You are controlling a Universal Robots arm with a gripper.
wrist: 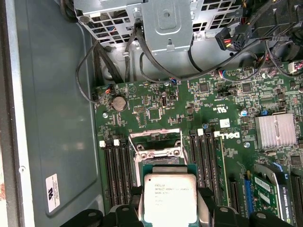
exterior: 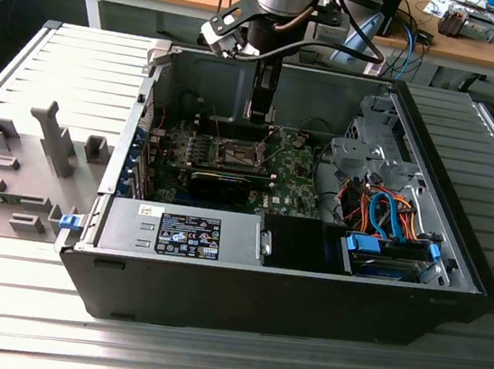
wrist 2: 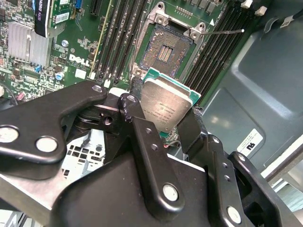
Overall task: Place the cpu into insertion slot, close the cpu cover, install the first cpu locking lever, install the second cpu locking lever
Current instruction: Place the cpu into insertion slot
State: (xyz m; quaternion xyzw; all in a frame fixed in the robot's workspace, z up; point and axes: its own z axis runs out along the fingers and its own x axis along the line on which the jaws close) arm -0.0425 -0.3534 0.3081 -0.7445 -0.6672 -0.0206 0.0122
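The cpu (wrist 2: 166,106) (wrist: 169,197), a silver-faced square chip with a green edge, sits between the black fingers (wrist 2: 137,118) of my gripper (wrist 2: 165,116) (wrist: 170,204), which is shut on it. It hangs just above the insertion slot (wrist 2: 166,49) (wrist: 156,147), whose dark centre is uncovered. The cpu cover (wrist: 154,135) looks swung up at the socket's far edge. A thin metal lever (wrist 2: 222,32) sticks out beside the socket. In the exterior view my gripper (exterior: 260,106) reaches down inside the open computer case over the socket (exterior: 237,154).
Black memory slots (wrist: 116,165) flank the socket on both sides. A long black card (exterior: 220,184), a power supply (exterior: 182,231) and a drive cage with cables (exterior: 374,151) fill the case. A finned heat sink (wrist: 277,131) stands nearby. A grey fixture plate (exterior: 22,164) lies outside.
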